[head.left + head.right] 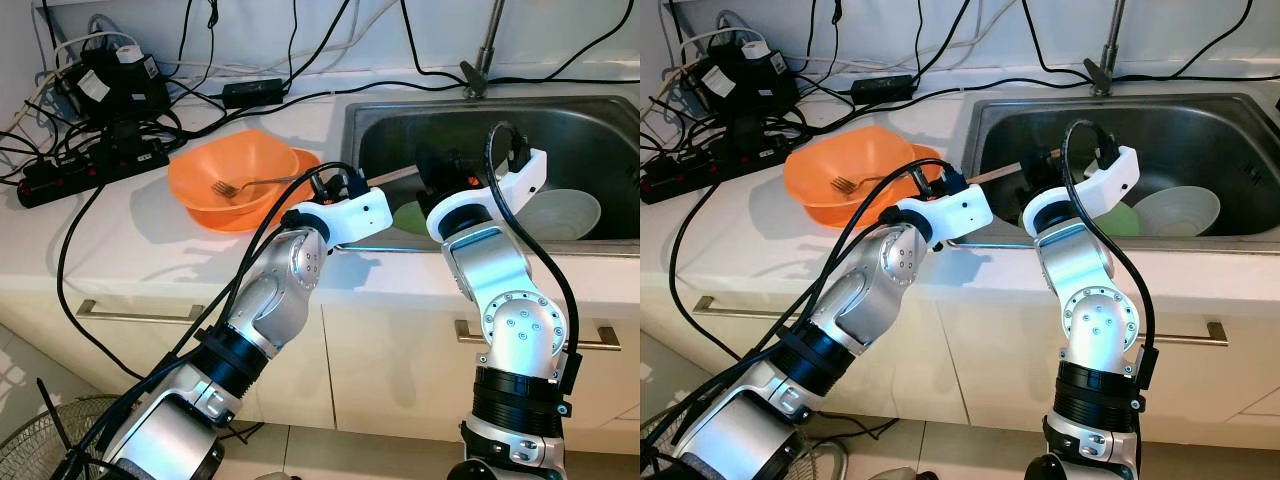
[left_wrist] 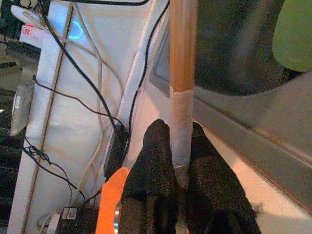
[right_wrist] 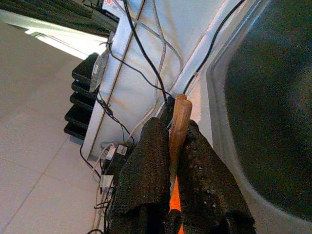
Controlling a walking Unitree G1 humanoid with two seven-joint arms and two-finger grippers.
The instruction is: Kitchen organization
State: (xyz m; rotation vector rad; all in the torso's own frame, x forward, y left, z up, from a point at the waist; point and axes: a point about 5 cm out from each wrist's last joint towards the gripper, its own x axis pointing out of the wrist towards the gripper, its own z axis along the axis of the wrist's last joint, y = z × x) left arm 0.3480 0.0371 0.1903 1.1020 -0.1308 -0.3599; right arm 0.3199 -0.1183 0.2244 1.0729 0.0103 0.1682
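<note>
The robot is standing at the counter (image 1: 150, 250) with both arms reaching over the front edge of the sink (image 1: 560, 125). A long wooden stick (image 1: 992, 174), maybe chopsticks or a spoon handle, stretches over the sink's left edge, and both grippers have hold of it. The left gripper (image 2: 181, 161) pinches the pale middle of the stick between its two black fingers. The right gripper (image 3: 178, 146) pinches the brown end, which looks like two thin sticks side by side. So I think the step right now is passing the stick from one gripper to the other, or lifting it out of the sink. Next, one gripper needs to let go so the other can carry the stick away. It should be carried level and slowly, because it is long and could bump the sink wall. Inside the sink sit a white bowl (image 1: 560, 215) near the right end and something green (image 1: 410, 218) beside it, partly hidden by the right arm. On the counter to the left of the sink, an orange bowl (image 1: 225, 175) rests on an orange plate (image 1: 300, 165), with a fork (image 1: 240, 186) inside. At the back left corner there is a power strip (image 1: 90, 170) and lots of black cables (image 1: 280, 95). The tap (image 1: 480, 60) stands at the back edge.
</note>
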